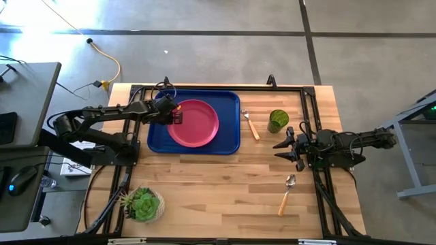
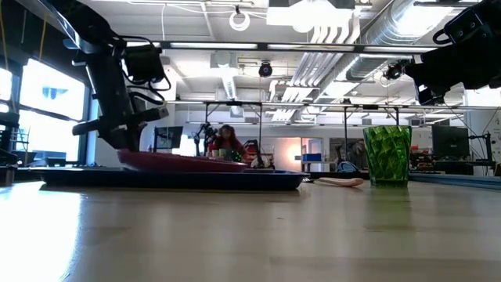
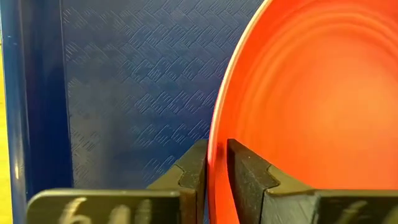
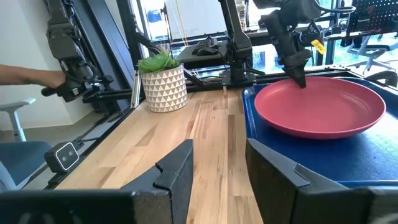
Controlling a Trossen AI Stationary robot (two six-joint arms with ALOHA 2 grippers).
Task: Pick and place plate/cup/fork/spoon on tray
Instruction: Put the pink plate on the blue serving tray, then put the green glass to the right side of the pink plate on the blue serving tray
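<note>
The pink-red plate [image 1: 195, 123] lies in the dark-blue tray [image 1: 228, 102] at the table's far left. My left gripper [image 1: 176, 116] is shut on the plate's left rim, also seen in the right wrist view [image 4: 300, 78]. My right gripper [image 1: 281, 151] is open and empty at the table's right, between the green cup [image 1: 277, 120] and the spoon [image 1: 287, 193]. The fork [image 1: 251, 125] lies on the table between tray and cup. My left gripper pinches the plate's rim [image 3: 214, 163] on its left side, one finger [image 3: 245, 171] inside the plate and one [image 3: 194, 171] outside it. The fingers come from above, pointing down. The held side is slightly raised; the opposite edge [image 2: 266, 167] rests in the tray.
A potted succulent [image 1: 142, 204] stands at the table's near left corner. Bare wood lies in the table's middle and near side. A black frame runs along the table's edges [image 1: 313, 116].
</note>
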